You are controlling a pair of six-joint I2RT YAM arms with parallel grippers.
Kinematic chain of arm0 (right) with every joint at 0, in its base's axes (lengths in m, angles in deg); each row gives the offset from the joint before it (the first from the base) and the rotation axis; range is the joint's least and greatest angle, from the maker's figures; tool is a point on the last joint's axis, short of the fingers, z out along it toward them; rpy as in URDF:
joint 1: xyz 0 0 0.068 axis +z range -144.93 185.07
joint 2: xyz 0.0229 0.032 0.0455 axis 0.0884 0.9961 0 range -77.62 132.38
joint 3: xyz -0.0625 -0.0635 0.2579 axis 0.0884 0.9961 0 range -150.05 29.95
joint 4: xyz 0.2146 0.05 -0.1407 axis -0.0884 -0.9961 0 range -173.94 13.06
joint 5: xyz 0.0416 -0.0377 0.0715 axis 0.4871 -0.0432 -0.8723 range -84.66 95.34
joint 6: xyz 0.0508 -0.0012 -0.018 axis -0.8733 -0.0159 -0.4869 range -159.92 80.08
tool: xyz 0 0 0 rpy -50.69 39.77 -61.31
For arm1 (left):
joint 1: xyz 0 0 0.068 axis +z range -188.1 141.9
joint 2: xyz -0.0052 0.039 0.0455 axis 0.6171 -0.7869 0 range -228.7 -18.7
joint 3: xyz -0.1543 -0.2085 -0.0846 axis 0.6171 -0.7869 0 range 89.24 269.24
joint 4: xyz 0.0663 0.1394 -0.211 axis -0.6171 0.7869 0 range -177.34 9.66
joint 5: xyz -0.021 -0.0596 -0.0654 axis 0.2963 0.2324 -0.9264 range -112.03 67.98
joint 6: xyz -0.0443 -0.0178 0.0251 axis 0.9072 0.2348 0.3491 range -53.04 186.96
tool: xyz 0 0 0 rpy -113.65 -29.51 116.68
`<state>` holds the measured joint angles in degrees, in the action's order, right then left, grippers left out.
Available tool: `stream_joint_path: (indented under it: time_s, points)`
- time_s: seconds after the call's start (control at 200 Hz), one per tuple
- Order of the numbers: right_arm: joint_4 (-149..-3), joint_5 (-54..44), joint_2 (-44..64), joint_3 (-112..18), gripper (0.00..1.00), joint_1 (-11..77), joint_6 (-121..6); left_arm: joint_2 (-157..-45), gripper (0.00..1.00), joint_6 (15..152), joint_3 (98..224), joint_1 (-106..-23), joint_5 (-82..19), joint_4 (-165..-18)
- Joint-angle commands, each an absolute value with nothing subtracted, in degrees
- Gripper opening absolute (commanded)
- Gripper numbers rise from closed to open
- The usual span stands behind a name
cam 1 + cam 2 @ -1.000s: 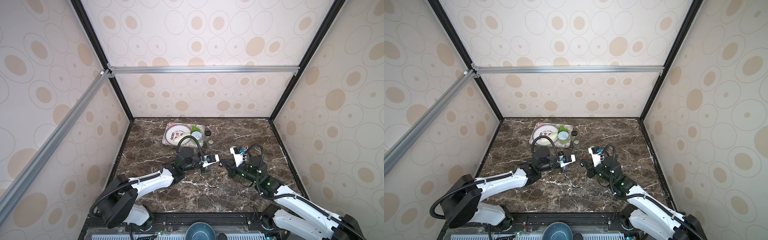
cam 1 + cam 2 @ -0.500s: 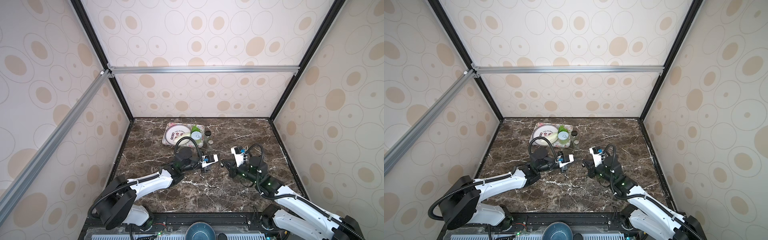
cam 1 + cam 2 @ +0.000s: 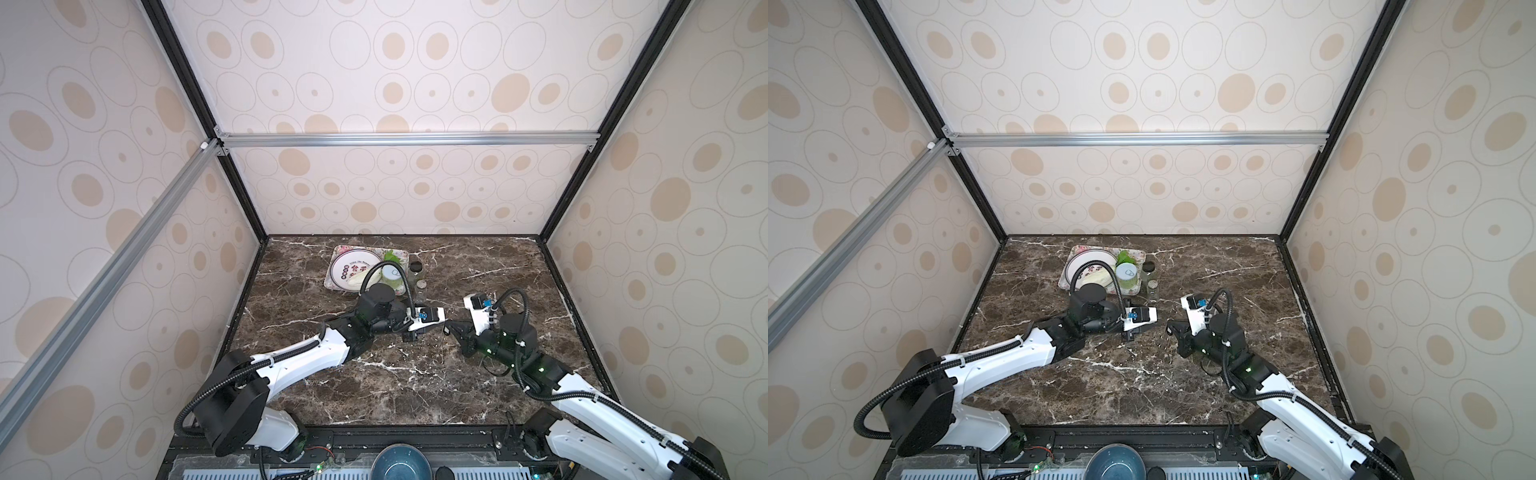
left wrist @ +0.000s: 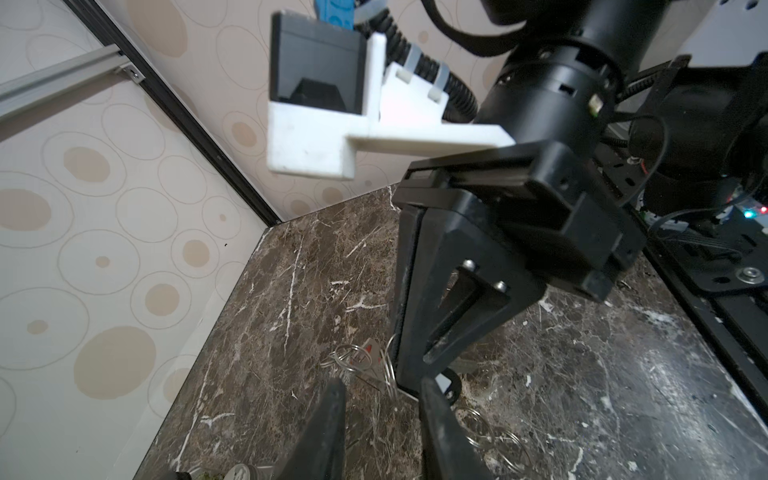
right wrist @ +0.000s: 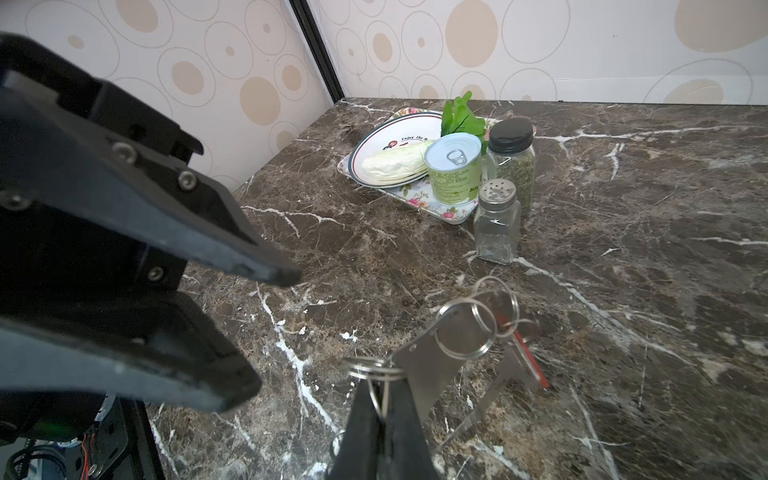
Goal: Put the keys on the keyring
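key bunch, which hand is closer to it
Right. The right hand is shut on the key bunch; the left hand is open beside it, apart.

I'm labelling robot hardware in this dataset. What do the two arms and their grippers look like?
The left arm and right arm have white shells with black joints and black ribbed cables. The left gripper and right gripper are black, with tapering fingers and white camera brackets.

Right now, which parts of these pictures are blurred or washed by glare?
Right wrist view: the left hand near the lens is soft, the herb jar and the keyring pinched by the right hand sharper. Left wrist view: pale glare on the marble table, its own fingers blurred.
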<state>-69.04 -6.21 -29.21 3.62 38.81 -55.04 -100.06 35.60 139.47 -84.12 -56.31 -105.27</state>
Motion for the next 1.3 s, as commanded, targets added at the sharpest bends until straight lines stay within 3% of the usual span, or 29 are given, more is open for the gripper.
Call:
stream_joint_path:
  time_s: [0.0,0.36,0.82,1.015,1.21,1.296]
  points:
    - [-67.9,-6.41,-29.82,3.67,0.0,38.64,-54.3,-101.02,0.3,32.59,142.4,-84.51,-56.31,-99.36]
    - [-67.38,-9.06,-28.78,3.36,0.0,38.8,-53.5,-102.27,0.28,33.26,143.51,-84.75,-56.24,-99.23]
    - [-67.1,-9.68,-28.07,2.89,0.0,40.26,-52.1,-105.61,0.16,33.4,146.35,-85.47,-54.98,-97.63]
    - [-67.14,-8.75,-28.12,2.97,0.0,40.59,-52.11,-105.03,0.0,33.36,145.86,-85.57,-54.4,-98.2]
    - [-65.55,-6.71,-28.22,3.94,0.0,40.44,-54.21,-103.22,0.0,34.95,143.32,-85.56,-51.54,-102.97]
    - [-64.55,-7.4,-27.36,4.37,0.0,39.38,-55.73,-100.99,0.0,37.79,139.36,-85.52,-49.98,-112.72]
